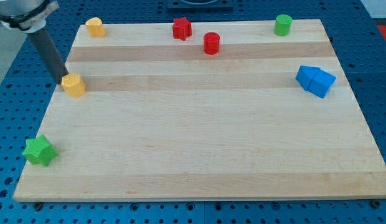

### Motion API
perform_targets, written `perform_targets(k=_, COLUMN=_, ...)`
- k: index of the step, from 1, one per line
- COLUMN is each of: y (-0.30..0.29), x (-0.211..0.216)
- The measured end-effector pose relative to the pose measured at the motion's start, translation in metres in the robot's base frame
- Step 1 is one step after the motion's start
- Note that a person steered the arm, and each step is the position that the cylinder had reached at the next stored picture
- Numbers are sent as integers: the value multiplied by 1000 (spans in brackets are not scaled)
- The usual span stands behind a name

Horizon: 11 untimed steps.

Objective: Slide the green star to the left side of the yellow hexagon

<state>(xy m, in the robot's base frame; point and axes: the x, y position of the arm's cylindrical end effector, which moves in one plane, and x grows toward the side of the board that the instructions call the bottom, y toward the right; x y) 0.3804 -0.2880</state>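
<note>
In the camera view I take the yellow hexagon (73, 84) as my landmark; it sits near the wooden board's (199, 143) left edge, in the upper half. My tip (63, 81) is just at the hexagon's upper left, touching it or nearly so; I cannot tell which. The rod carries no jaws, so there is nothing to open or close.

The green star (40, 151) lies well below the hexagon and a little to the view's left, at the board's lower left edge, with part of it overhanging the blue perforated table (9, 99). Between star and hexagon the wood is bare, but the strip left of the hexagon is narrow before the board ends.

Above the hexagon, at the top edge, sits a second yellow block (94, 27); its shape is hard to make out. Far right of the hexagon along the top are a red star (182, 28), a red cylinder (211, 43) and a green cylinder (282, 25). 2 blue blocks (315, 80) sit touching each other near the right edge. The rod's upper part is cut off at the view's top left corner.
</note>
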Motion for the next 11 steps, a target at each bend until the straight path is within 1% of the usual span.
perform_targets(k=1, y=5, x=20)
perform_targets(k=3, y=89, x=93)
perform_targets(k=4, y=116, x=135)
perform_targets(k=5, y=113, x=189)
perform_targets(k=6, y=77, x=213)
perform_targets(k=7, y=21, x=218)
perform_targets(k=8, y=-16, x=214)
perform_targets(k=9, y=5, x=199)
perform_targets(k=10, y=25, x=208)
perform_targets(k=11, y=10, x=207)
